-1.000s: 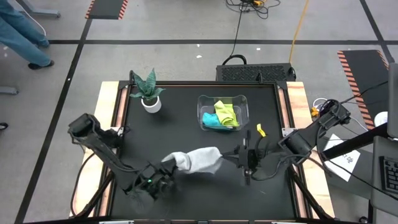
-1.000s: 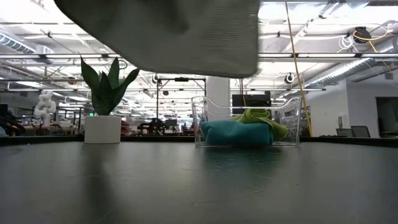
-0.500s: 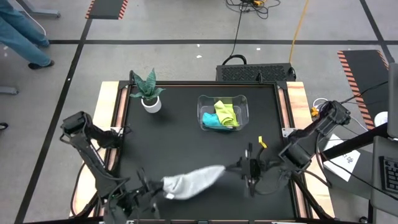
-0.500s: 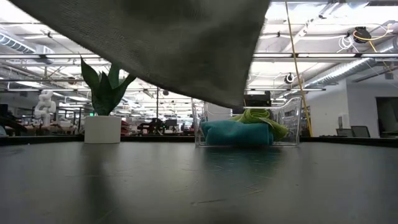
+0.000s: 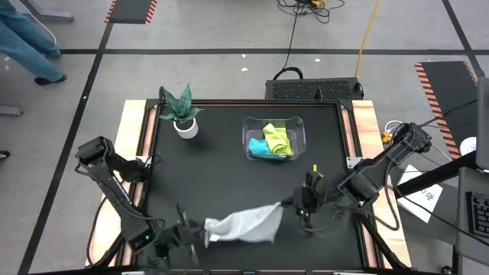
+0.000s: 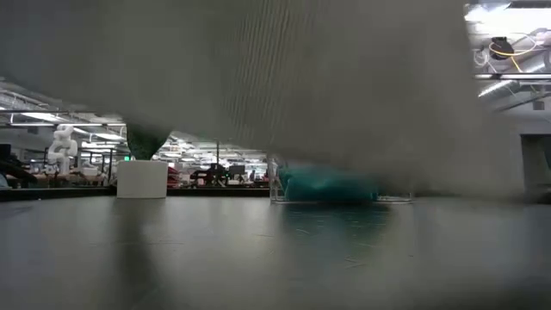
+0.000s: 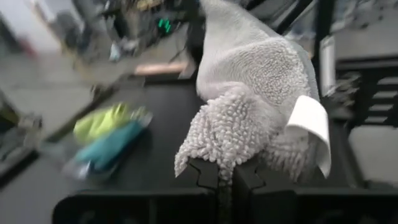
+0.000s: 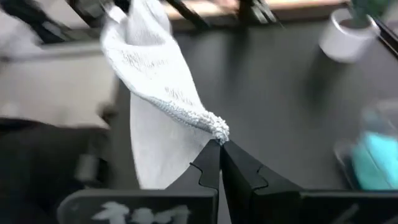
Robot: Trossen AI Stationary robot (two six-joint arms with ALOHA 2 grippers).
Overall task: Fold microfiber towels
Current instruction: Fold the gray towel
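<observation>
Grey towel (image 5: 243, 226) hangs stretched above near table edge, left gripper (image 7: 225, 176) and right gripper (image 8: 219, 149) each clenched on a corner; soft, light, limp—corners are best holds.

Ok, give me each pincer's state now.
Left pincer: shut on the grey towel.
Right pincer: shut on the grey towel's other corner.

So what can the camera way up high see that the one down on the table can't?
Only the high camera shows both arms, the left gripper and right gripper each pinching an end of the grey towel, and the yellow-green towel. Only the low camera sees the room behind. Both show the grey towel, the blue towel and the white pot.
</observation>
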